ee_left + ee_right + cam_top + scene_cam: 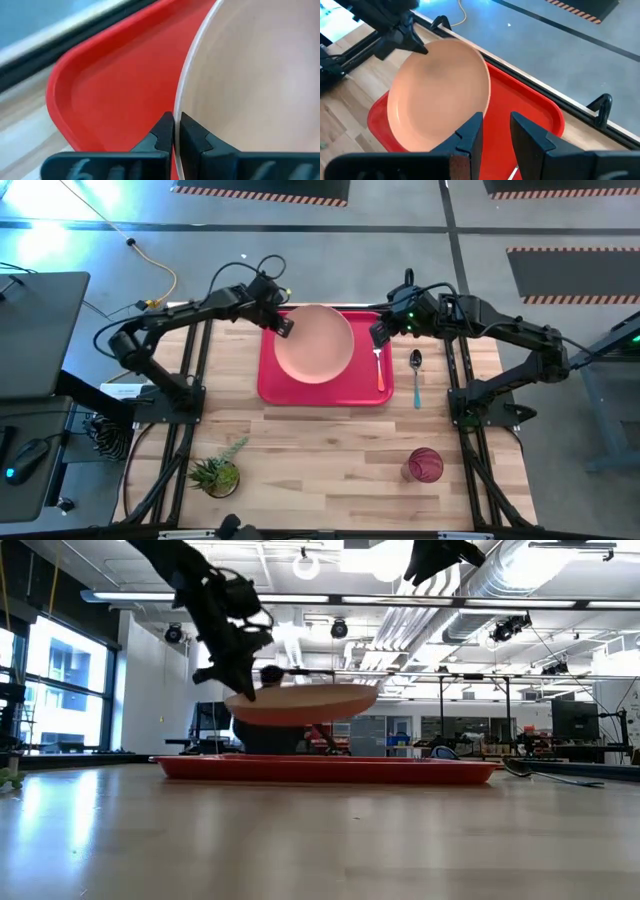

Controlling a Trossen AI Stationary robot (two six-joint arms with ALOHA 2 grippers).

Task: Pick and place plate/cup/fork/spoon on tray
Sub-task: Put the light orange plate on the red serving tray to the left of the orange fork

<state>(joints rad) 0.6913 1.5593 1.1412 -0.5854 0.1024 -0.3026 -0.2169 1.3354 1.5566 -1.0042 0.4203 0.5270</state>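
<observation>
The left pincer (285,326) is clenched on the rim of the plate (314,342), with the edge pinched between its two fingers (162,134). In the low view the plate is seen held level and lifted clear above the tray (270,385), so it is judged to be carried but not yet set down. The right pincer (381,333) hangs released and empty above the tray's right end, its jaws standing parted over the red surface.

On the tray only the fork (379,367) is found, laid along the right side with its orange handle toward the front rim; this item is taken as done. The spoon (416,375) is left on the bench (330,460) just beside the tray's right edge, outside the rim. The cup (425,465) is left standing on the bench well apart from the tray, near the front right; nothing can be made out inside it. One item is thus placed, one is in transit, and two are yet to be picked.
</observation>
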